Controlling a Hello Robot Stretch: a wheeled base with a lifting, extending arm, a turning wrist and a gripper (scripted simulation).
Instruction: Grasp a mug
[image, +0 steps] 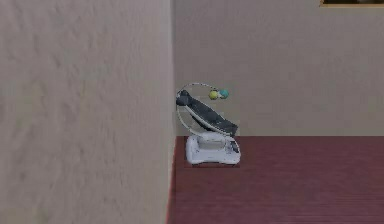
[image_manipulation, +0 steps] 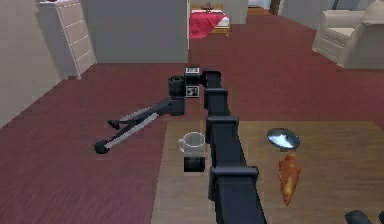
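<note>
A white mug stands on a wooden table in the arm side view, close against the left side of the dark arm bar. The arm reaches out past the table's far edge over the dark red floor. At its end are the white marker squares, and the gripper slants down to the left from there. Its thin fingers lie well left of the mug and off the table, with bare floor behind the tips. The gripper holds nothing.
On the table right of the arm lie a grey dish and an orange-brown item. A white dresser, a doorway to a red bed and a cream armchair stand farther out. In the forward view, a wall is close and a baby bouncer sits ahead.
</note>
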